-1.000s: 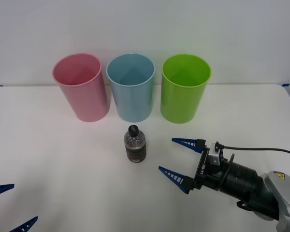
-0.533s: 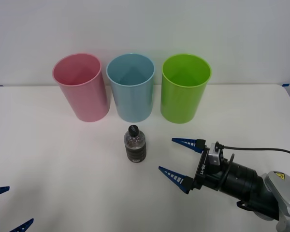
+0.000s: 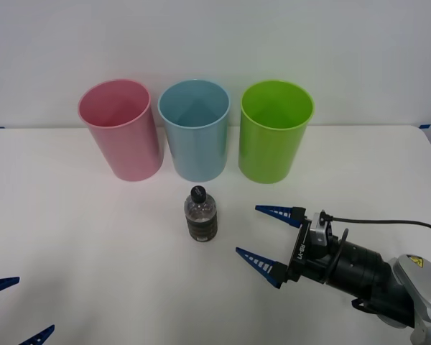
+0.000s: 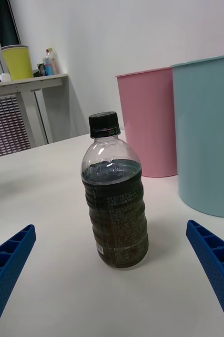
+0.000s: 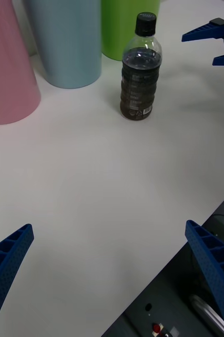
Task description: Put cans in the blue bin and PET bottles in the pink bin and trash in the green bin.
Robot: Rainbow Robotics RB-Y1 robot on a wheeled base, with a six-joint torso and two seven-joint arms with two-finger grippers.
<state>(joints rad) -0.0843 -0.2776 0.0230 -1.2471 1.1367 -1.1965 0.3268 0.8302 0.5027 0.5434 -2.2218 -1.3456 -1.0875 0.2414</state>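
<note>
PET bottle: upright on the white desk, black cap on top, dark liquid filling most of the body. Located at the 6 o'clock side of the blue bin, near but not touching it.

Right claw: spread wide, holding nothing, low over the desk at the 3 o'clock side of the bottle. Ribbed blue fingers pointed toward 9 o'clock, that is toward the bottle, with a clear gap between fingertips and bottle. In the right wrist view, bottle centred between the two fingers, ahead of them, touching neither; pink bin and blue bin behind it.

Left claw: spread wide, empty, at the 7 o'clock corner of the front view, well apart from the bottle. In the left wrist view, bottle far ahead of the fingers, with the right claw beyond it.

Bins: three in a row along the far edge of the desk, upright, openings up. Pink bin toward 9 o'clock, blue bin in the middle, green bin toward 3 o'clock. Neighbouring bins very close, contact not determinable.
</note>
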